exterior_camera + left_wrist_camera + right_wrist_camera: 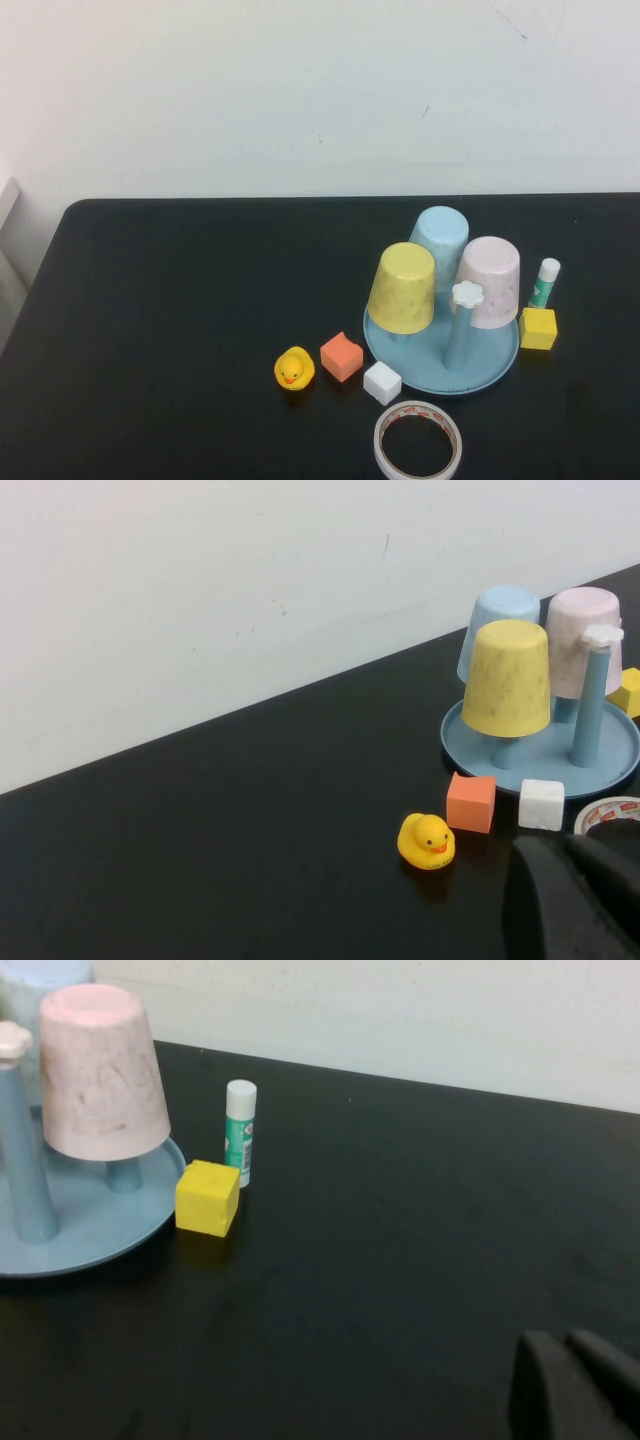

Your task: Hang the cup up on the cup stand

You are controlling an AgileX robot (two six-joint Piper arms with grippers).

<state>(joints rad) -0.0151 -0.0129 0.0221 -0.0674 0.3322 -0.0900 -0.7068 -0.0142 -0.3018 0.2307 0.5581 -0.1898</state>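
A: Item one — the cup (402, 288)?
B: Yellow, upside down on a post of the stand (440, 375), at its left side. It sits over the post, off the tray floor. I judge it hung.

A: Other cups?
B: Blue cup (440, 235) at the back, pink cup (488, 282) at the right, both inverted on posts. One post (464, 325) at the front stands bare, white flower knob showing.

A: Loose items on the table (160, 330)?
B: Duck (293, 369), orange cube (341, 356), white cube (382, 382), tape roll (418, 441) — all just left or in front of the tray. Yellow cube (537, 328) and glue stick (545, 283) at its right.

A: Grippers?
B: Neither arm shows from above. Left gripper (565, 880) is high above the table, fingers together, nothing held. Right gripper (570, 1375) is well right of the yellow cube, also closed and empty.

A: Work left?
B: By my reading, none on the cup; both arms look parked.
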